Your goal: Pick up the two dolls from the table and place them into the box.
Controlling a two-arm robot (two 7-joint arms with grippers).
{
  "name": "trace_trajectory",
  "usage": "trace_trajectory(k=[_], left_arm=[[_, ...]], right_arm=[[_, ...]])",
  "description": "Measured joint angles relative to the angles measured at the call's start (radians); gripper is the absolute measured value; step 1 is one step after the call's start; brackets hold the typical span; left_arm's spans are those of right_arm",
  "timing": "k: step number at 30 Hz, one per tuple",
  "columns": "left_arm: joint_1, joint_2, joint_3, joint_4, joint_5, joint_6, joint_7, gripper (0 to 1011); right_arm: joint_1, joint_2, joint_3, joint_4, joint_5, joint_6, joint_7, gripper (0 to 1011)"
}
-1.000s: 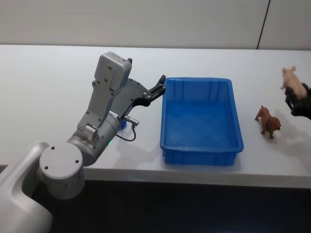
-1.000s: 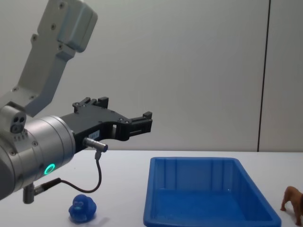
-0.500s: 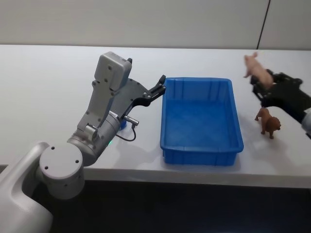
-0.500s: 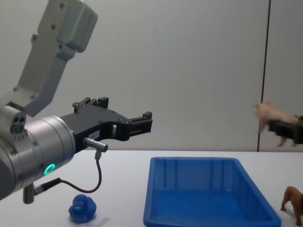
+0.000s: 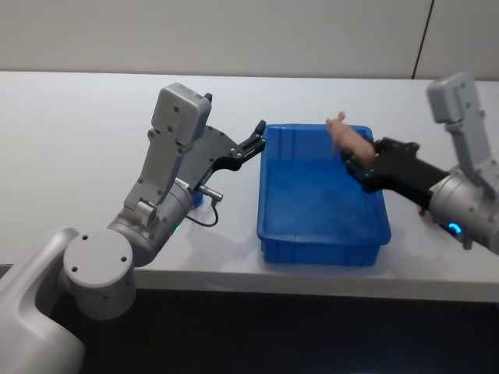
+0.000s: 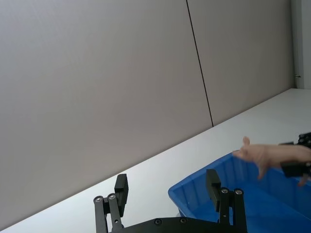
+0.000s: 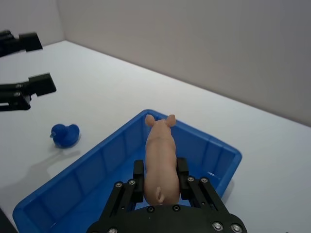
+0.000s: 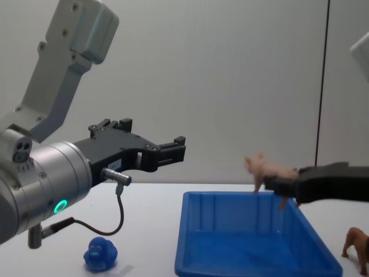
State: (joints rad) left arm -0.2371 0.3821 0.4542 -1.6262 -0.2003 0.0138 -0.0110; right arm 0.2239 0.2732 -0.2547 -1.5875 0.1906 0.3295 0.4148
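1. Right gripper (image 5: 357,166): pinching a pink pig toy (image 5: 347,139) above the blue tray (image 5: 320,248), centre-right of the head view.
2. Left gripper (image 5: 256,140): fingers spread, just beside the tray's upper-left corner.
3. Blue duck (image 8: 101,254): on the table (image 5: 78,140), lower left of the chest view.
4. Brown animal figurine (image 8: 357,242): on the table, lower right edge of the chest view.

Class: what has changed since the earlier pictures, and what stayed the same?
The right claw, shut on a small pink plastic pig, carried it leftward to above the shallow blue plastic tray. The left claw, small blue duck toy and brown four-legged figurine stayed put.
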Motion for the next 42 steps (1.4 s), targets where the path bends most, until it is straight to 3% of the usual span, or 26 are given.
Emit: trace_trajectory(k=[3, 12, 23, 32, 42], left_arm=[[0.000, 0.000, 0.000, 0.000, 0.000, 0.000, 0.000, 1001], [0.000, 0.000, 0.000, 0.000, 0.000, 0.000, 0.000, 1001], [0.000, 0.000, 0.000, 0.000, 0.000, 0.000, 0.000, 1001], [0.000, 0.000, 0.000, 0.000, 0.000, 0.000, 0.000, 1001], [0.000, 0.000, 0.000, 0.000, 0.000, 0.000, 0.000, 1001]], right_arm=[[0.010, -0.013, -0.013, 0.022, -0.014, 0.014, 0.010, 417], [0.022, -0.027, -0.030, 0.059, -0.030, 0.028, 0.018, 705], [-0.005, -0.004, -0.017, 0.031, -0.012, -0.015, -0.010, 1001], [-0.070, 0.054, 0.020, -0.040, 0.034, -0.056, -0.067, 1001], [-0.138, 0.117, 0.066, -0.086, 0.086, -0.061, -0.131, 1001]])
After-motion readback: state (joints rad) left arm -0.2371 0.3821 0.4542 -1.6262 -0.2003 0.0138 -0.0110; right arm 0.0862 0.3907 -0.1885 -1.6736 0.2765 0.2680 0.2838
